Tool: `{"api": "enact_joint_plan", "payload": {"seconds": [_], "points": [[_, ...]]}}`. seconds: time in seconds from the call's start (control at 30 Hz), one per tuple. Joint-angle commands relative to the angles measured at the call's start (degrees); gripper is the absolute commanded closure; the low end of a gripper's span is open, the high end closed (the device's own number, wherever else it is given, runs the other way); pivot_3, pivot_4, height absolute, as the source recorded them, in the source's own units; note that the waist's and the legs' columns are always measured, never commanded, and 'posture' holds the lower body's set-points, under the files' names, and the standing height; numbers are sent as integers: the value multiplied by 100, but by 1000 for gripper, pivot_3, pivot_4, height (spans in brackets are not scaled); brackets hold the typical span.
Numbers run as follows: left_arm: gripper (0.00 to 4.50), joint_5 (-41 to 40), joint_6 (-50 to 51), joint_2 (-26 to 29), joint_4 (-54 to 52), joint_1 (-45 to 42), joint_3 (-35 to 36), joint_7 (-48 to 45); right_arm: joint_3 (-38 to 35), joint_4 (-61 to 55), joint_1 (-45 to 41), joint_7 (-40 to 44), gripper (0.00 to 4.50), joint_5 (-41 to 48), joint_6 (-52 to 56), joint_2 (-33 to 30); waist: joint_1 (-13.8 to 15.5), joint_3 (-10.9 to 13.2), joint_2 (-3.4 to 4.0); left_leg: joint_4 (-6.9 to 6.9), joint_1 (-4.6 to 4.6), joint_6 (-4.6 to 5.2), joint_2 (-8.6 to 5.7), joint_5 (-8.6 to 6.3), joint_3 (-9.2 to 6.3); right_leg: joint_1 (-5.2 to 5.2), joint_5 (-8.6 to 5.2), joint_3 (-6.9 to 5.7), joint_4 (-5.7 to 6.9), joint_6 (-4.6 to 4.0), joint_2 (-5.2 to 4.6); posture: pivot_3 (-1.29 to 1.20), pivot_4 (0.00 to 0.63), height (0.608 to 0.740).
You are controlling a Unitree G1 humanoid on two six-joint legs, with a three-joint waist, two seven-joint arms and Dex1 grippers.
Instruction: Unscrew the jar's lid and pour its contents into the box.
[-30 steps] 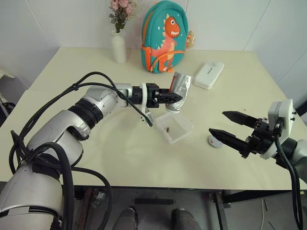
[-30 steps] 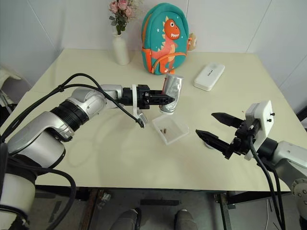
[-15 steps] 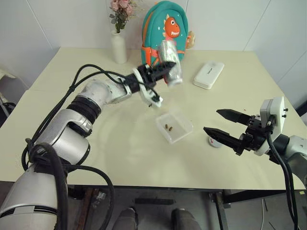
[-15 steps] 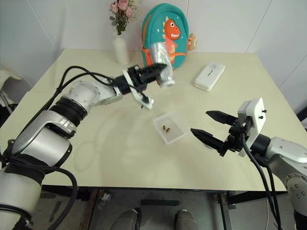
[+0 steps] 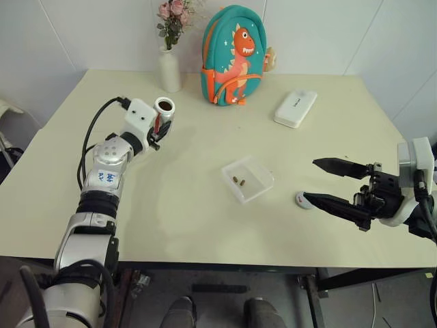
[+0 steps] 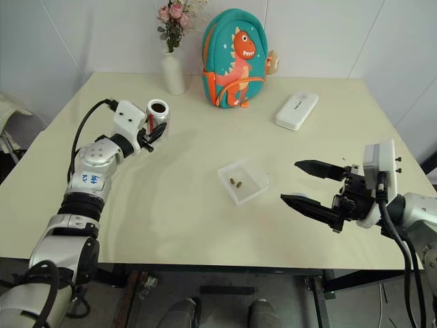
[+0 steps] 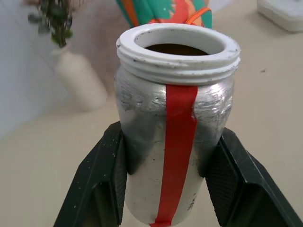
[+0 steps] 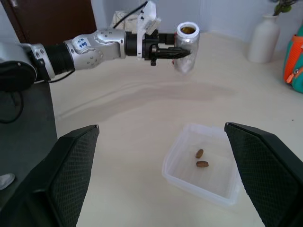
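**Holding the emptied jar upright, with the pouring done**

Holding the jar (image 5: 164,109) in our left end effector (image 5: 156,128), we see it upright and open-mouthed, above the left part of the table (image 5: 171,205), well apart from the box (image 5: 248,180). The two black fingers (image 7: 106,179) press on the jar's sides, with its red stripe between them. Two small brown pieces, the contents (image 8: 199,158), lie inside the box near the middle of the table. The lid (image 5: 303,199) rests on the table just beside the lower finger of our right end effector (image 5: 326,183), which hovers with its fingers spread wide and pinches nothing.

We judge that the unscrewing and the pouring are finished. What remains is only to put the jar down. For this we need a bare place on the table, a slow lowering while the jar stays vertical, and then a release of the fingers.
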Motion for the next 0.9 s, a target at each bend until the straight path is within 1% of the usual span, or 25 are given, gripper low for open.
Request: {"api": "enact_joint_plan", "payload": {"seconds": [0.03,0.13,0.23,0.5,0.8,0.83,0.9], "points": [[2621,-528,507,-48,-721,247,265,-359,-34,115,-220,97,24,-70,-169,-97,-5,0,0,1,2,1,0,3,0,2,6,0,0,-1,0,0,150,740],[2621,-916,765,-188,-1050,588,344,-803,176,255,-471,99,24,-191,-231,-41,-7,0,0,0,4,4,0,17,1,3,28,2,-4,-4,2,0,150,740],[2621,-1015,955,-215,-1090,671,334,-1033,280,358,-577,159,24,-282,-277,-30,-12,0,0,0,6,0,1,32,1,5,44,2,-7,-9,2,0,150,740],[2621,-1125,1307,-228,-997,718,388,-1276,362,527,-658,362,24,-376,-326,-48,-20,0,0,-5,6,-3,6,42,-1,3,56,3,-13,-13,10,0,150,740],[2621,-1107,1480,-235,-962,761,424,-1325,525,572,-849,280,24,-472,-350,19,-14,0,0,-16,2,-3,7,41,0,2,59,3,-33,-10,10,0,150,740],[1899,-1118,1479,-242,-989,783,425,-1342,538,579,-866,271,0,-498,-360,30,-16,0,0,-17,1,-2,7,41,0,2,60,3,-38,-9,10,0,150,740],[1352,-1103,1470,-234,-1057,825,379,-1407,572,611,-922,269,0,-532,-369,45,-19,0,0,-22,1,-2,7,41,1,2,60,4,-43,-9,10,0,150,740]]}}
